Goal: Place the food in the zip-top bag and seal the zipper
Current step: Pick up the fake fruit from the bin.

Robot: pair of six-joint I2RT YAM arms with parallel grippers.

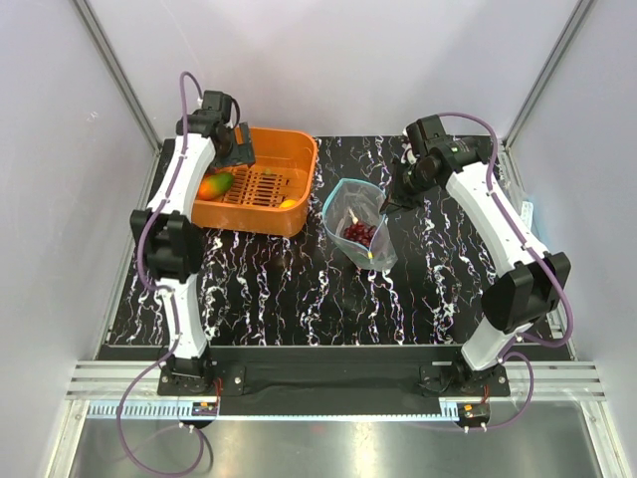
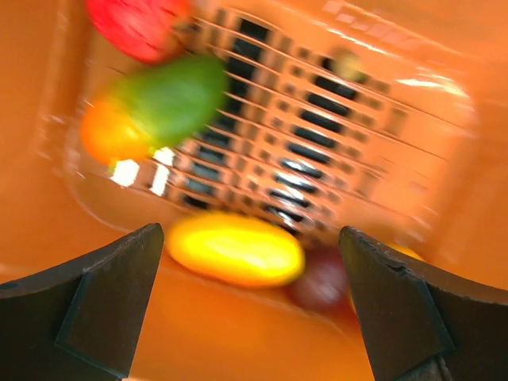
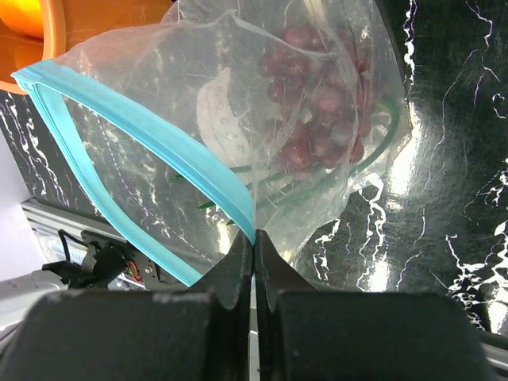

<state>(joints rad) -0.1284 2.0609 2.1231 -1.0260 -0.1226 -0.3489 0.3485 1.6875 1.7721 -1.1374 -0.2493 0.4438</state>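
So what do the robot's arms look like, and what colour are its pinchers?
The left arm and right arm are white tubes with chunky black joints. A thin purple cable loops along each one. The left gripper and right gripper each have two flat, black, wedge-shaped fingers.

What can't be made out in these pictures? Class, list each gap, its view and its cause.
1. Left wrist: dark lump beside the lemon, blurred by motion.
2. Right wrist: white item in the bag, veiled by crinkled plastic.
3. Right wrist: orange thing in the basket, cut off by the frame edge.
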